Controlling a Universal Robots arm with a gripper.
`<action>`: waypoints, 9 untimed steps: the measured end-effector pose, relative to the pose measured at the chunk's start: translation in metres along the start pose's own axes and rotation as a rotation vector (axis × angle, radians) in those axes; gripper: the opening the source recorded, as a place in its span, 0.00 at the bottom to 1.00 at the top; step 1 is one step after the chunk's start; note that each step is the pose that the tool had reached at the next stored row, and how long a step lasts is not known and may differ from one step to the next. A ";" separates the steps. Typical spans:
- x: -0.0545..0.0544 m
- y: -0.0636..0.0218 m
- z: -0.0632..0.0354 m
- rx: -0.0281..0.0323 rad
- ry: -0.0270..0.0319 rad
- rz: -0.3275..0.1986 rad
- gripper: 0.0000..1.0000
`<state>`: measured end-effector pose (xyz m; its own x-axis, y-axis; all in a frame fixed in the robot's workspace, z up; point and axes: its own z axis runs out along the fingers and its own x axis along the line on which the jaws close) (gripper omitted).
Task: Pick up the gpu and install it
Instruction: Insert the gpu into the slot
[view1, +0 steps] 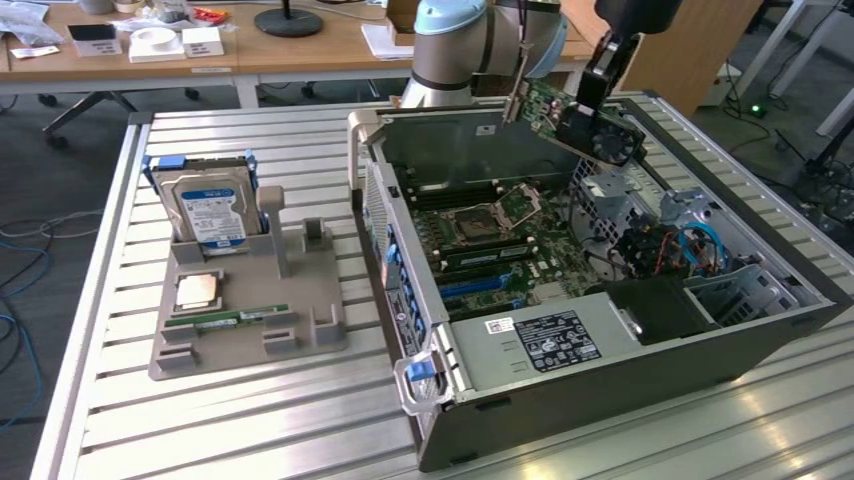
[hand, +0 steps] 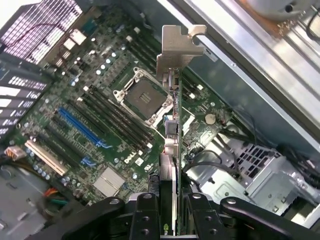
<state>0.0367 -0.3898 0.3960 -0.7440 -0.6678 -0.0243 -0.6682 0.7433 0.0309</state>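
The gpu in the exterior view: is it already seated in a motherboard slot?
No, the gripper holds the gpu tilted in the air, clear above the motherboard.

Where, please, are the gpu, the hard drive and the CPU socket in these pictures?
gpu (view1: 545, 108): exterior view, on its green circuit board.
hard drive (view1: 207, 215): exterior view, on its blue-white label.
CPU socket (hand: 145, 97): wrist view, on the dark centre inside its metal frame.

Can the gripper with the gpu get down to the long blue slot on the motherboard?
Probably yes: the open case leaves the long blue slot uncovered, and the gripper holds the gpu over the motherboard.
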 end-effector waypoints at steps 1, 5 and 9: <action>0.000 0.0000 0.0001 -0.0004 0.0006 -0.018 0.26; 0.000 0.0000 0.0006 -0.0022 0.0029 -0.091 0.26; 0.000 0.0000 0.0011 -0.0040 0.0051 -0.164 0.26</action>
<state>0.0367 -0.3898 0.3949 -0.6249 -0.7803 -0.0243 -0.7807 0.6242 0.0309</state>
